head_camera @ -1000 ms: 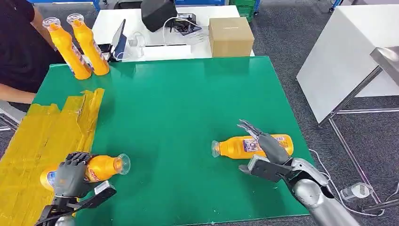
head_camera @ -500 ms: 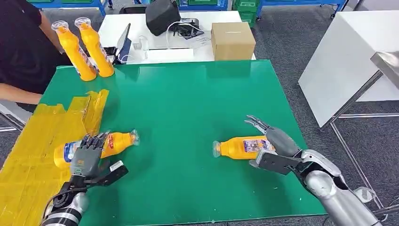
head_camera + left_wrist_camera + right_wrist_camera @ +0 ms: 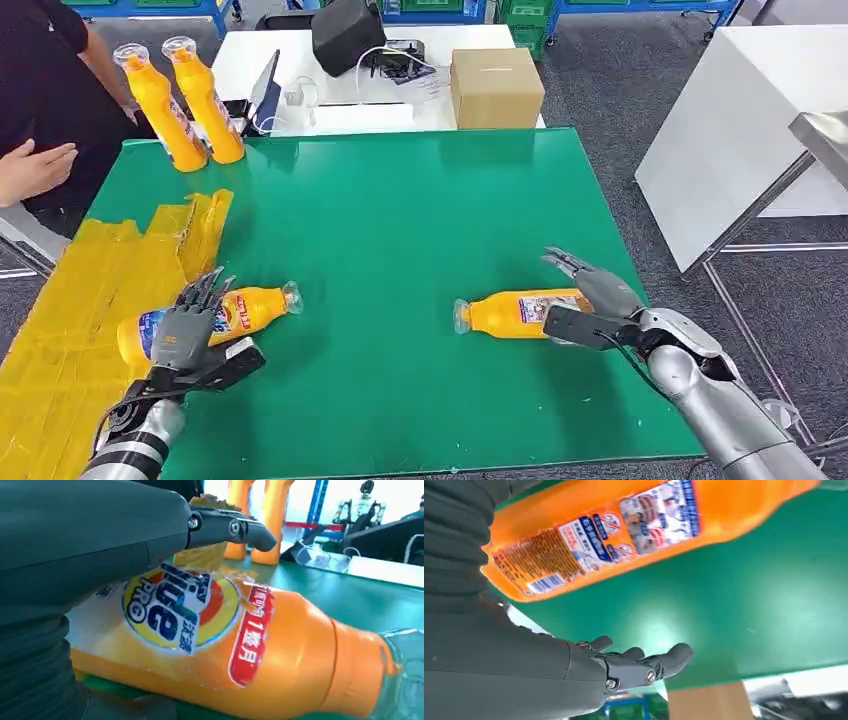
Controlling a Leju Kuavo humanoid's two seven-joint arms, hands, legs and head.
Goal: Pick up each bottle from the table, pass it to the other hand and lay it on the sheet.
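An orange bottle (image 3: 250, 308) lies on its side, base on the yellow sheet (image 3: 80, 280), clear-capped neck out over the green table (image 3: 400, 210). My left hand (image 3: 188, 328) lies over its middle with fingers stretched out, not clasping; up close the labelled bottle (image 3: 240, 645) rests under my straight fingers (image 3: 230, 527). A second orange bottle (image 3: 510, 313) lies at the right, cap toward the centre. My right hand (image 3: 592, 303) is open at its base end, fingers extended along it. The right wrist view has this bottle (image 3: 624, 535) beside my straight fingers (image 3: 644, 667).
Two more orange bottles (image 3: 152, 100) (image 3: 206, 95) stand upright at the table's far left corner. A person's hand (image 3: 38, 165) is at the left edge. Behind the table a white desk holds a cardboard box (image 3: 497, 85) and a black bag (image 3: 345, 32).
My left hand went from gripping the bottle to spread fingers over it, and the bottle now lies partly on the sheet. The right hand edged closer to its bottle's base. The view shifted slightly.
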